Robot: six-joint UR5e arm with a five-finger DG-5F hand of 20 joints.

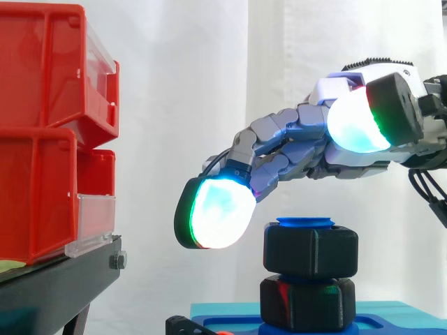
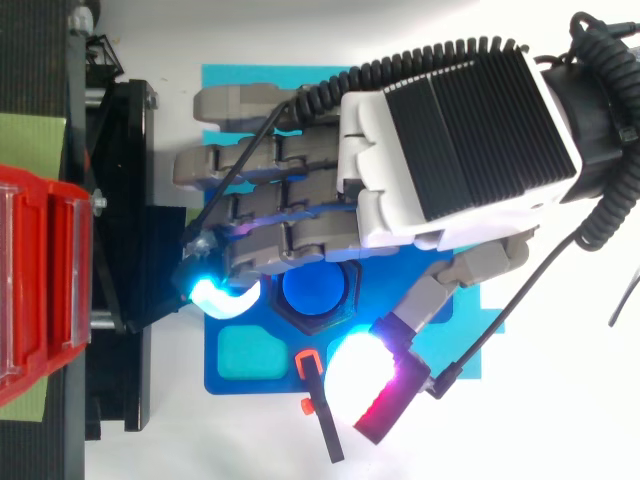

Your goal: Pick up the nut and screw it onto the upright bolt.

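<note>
Thumb pad (image 1: 356, 122) and fingertips (image 1: 218, 213) of the hand (image 2: 450, 130) hang relaxed, gripping nothing, just above the nut (image 1: 311, 251). It sits threaded near the top of the upright bolt (image 2: 313, 290); pickup looks done, and further turning down likely remains.

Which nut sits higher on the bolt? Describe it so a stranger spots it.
Find the blue base plate under the hand. On its blue-topped bolt, the upper nut is the black hexagon just beneath the cap, above the lower nut.
</note>
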